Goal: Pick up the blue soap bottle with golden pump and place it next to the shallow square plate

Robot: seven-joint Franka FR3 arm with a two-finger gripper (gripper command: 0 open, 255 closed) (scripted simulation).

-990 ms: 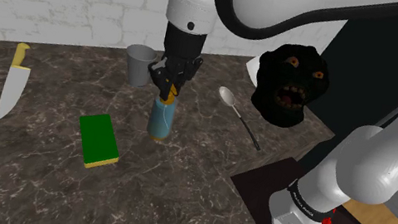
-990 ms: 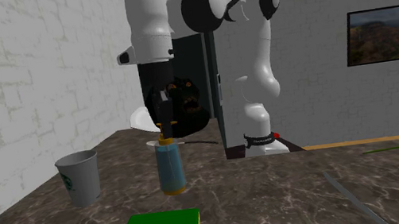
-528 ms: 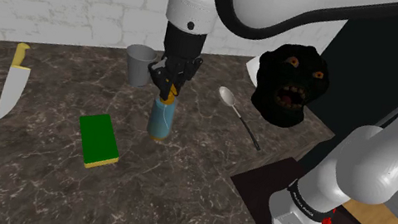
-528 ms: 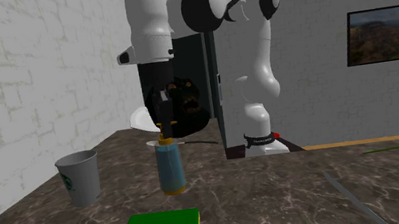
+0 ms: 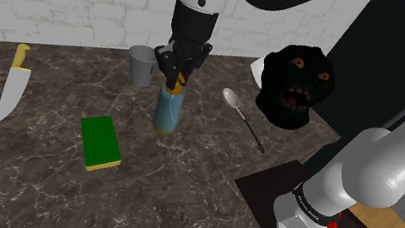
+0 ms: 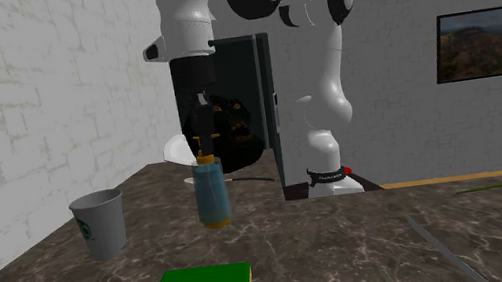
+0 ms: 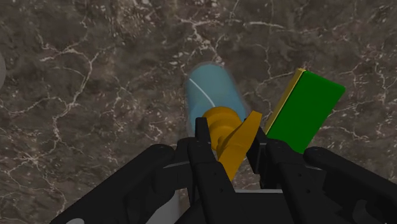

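Clamping the golden pump [image 7: 220, 124] between narrowed jaws, the black gripper [image 5: 175, 77] holds the pale blue soap bottle [image 5: 167, 113] upright just left of the shoulder view's centre, over the dark marble counter [image 5: 19, 171], below the grey cup [image 5: 141, 65] and right of the green sponge [image 5: 100, 142].

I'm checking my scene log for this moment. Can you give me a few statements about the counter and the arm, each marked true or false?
The pincer is shut on the golden pump of the blue bottle. True.
The green sponge lies on the floor. False: it lies on the dark veined counter.
The knife has a yellow handle. True.
The cup lies tipped on its side. False: it stands upright.
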